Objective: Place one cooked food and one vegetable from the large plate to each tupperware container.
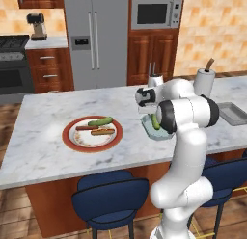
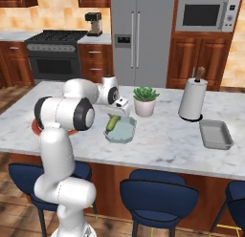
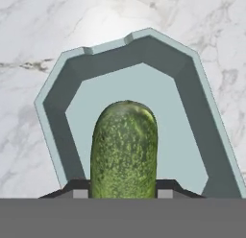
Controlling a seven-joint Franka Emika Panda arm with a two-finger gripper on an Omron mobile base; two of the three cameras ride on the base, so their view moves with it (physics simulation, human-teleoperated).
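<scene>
Gripper point(image 2: 115, 117) on the white arm hangs over the pale teal rectangular tupperware tub point(image 2: 125, 134) on the white marbled bench point(image 1: 43, 132). It is clenched on a dark green, bumpy cucumber point(image 3: 124, 150): hand view shows the two dark finger tips point(image 3: 77, 188) pressed against either side of the cucumber's near end, the rounded far end projecting out over the tub's pale floor. In right base view this cucumber point(image 2: 113, 123) stands tilted at the far-left part of the tub, directly under the gripper; whether its lower end touches the tub floor cannot be told.

In left base view the same cucumber point(image 1: 155, 121) shows partly behind the arm's elbow, above the teal tub point(image 1: 150, 129).

Large round plate with red rim and white centre point(image 1: 70, 141) lies on the bench well apart from the gripper. On it: a second green cucumber point(image 1: 100, 121) at the far side, a plain reddish-brown sausage point(image 1: 85, 128) beside it, a sausage in an orange-tan bun point(image 1: 103, 132) nearest the stools.

Grey rectangular tub point(image 2: 215, 134) sits on the bench beyond the teal one, near the paper towel roll point(image 2: 193, 99).
</scene>
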